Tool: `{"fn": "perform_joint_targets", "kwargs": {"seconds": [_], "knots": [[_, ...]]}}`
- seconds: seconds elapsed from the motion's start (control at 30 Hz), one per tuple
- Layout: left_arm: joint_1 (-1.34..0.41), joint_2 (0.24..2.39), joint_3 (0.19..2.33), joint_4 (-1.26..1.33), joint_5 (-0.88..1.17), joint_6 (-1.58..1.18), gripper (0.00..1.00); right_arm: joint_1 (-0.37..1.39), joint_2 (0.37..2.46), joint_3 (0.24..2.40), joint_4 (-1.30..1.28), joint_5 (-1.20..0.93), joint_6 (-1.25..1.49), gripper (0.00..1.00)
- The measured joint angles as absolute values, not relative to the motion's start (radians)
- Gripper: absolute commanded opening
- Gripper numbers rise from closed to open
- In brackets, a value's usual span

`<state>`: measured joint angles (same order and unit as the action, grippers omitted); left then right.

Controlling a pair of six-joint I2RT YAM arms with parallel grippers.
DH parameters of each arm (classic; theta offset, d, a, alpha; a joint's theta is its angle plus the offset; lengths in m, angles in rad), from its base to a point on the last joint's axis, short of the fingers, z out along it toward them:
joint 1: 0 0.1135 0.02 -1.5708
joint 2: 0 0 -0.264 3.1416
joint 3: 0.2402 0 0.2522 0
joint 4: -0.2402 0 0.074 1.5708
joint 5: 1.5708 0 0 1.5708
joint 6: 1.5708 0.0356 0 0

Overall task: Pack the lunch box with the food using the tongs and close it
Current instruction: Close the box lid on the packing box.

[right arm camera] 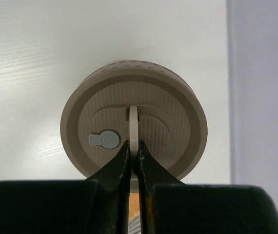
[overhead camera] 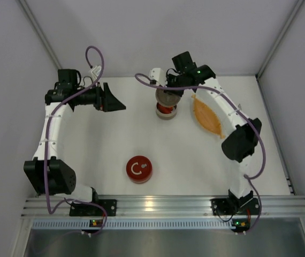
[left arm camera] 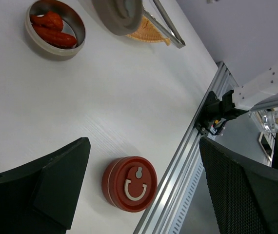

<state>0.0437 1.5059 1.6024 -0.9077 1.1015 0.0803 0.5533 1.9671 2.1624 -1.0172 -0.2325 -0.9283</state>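
Top external view: at the left of the frame the left arm (overhead camera: pixel 51 126) bends over the white tabletop (overhead camera: pixel 88 150). The left jaws stand wide open and hold nothing; in the left wrist view their two dark fingers (left arm camera: pixel 41 187) sit far apart at the bottom corners.

Low in the middle of the top view sits a closed red tin (overhead camera: pixel 139 169) with a white mark on its lid, near the metal rail (overhead camera: pixel 163 203).

Above it, at upper centre, stands the open tin (overhead camera: pixel 166 113) of the lunch box. The left wrist view shows red food slices (left arm camera: pixel 51 27) lying inside it.

The right arm (overhead camera: pixel 233 115) reaches in from the right side. The right jaws are pinched tight on the thin upright tab (right arm camera: pixel 133 119) of the beige lid (right arm camera: pixel 170 122). The lid hangs over the open tin and is not seated on it.

Right of the tin lies the orange leaf-shaped dish (overhead camera: pixel 208 119). In the left wrist view the grey tongs (left arm camera: pixel 167 24) lie beside that dish, at the top of the frame.
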Motion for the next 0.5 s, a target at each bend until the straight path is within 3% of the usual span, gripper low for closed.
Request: {"fn": "perform_joint_targets", "kwargs": {"seconds": [0.23, 0.5], "knots": [[0.046, 1.432, 1.41, -0.818, 1.112, 0.044, 0.98, 0.492, 2.22, 2.215, -1.013, -0.267, -0.824, 0.0], [0.046, 1.389, 1.36, -0.788, 1.134, 0.052, 0.98, 0.486, 2.311, 2.241, -0.961, -0.263, -0.749, 0.0]]}}
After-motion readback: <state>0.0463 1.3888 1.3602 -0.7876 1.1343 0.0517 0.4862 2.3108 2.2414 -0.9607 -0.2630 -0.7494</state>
